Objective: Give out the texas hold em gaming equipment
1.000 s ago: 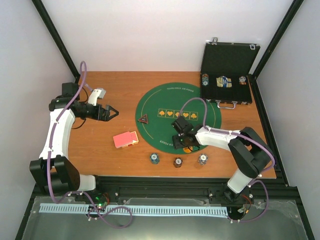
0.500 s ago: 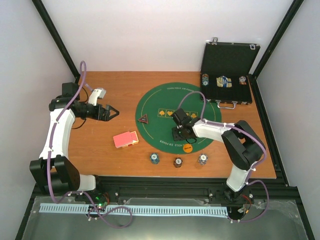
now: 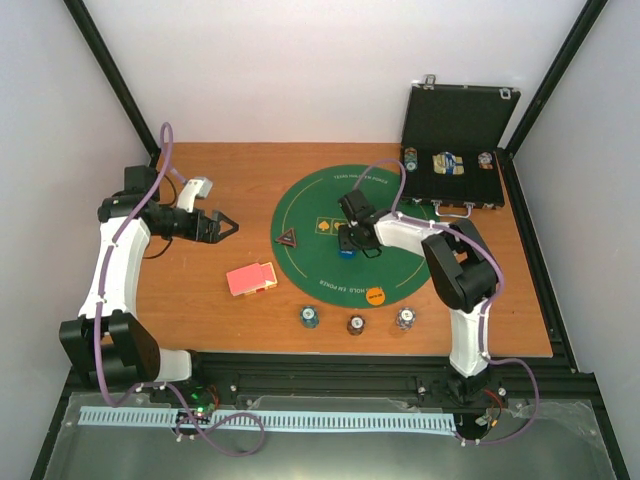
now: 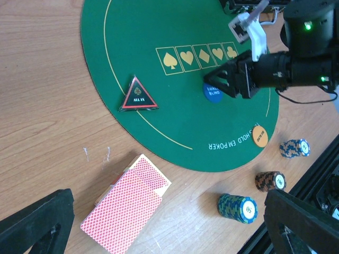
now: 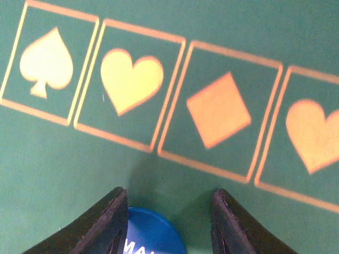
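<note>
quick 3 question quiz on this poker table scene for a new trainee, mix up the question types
1. True or false: the orange disc lies off the green mat.
2. Between the right hand's fingers sits: A a die, B the blue disc, C a coin.
3. How many chip stacks stand on the wooden table near the arms?

Key: 1 false, it lies on the mat; 2 B; 3 three.
</note>
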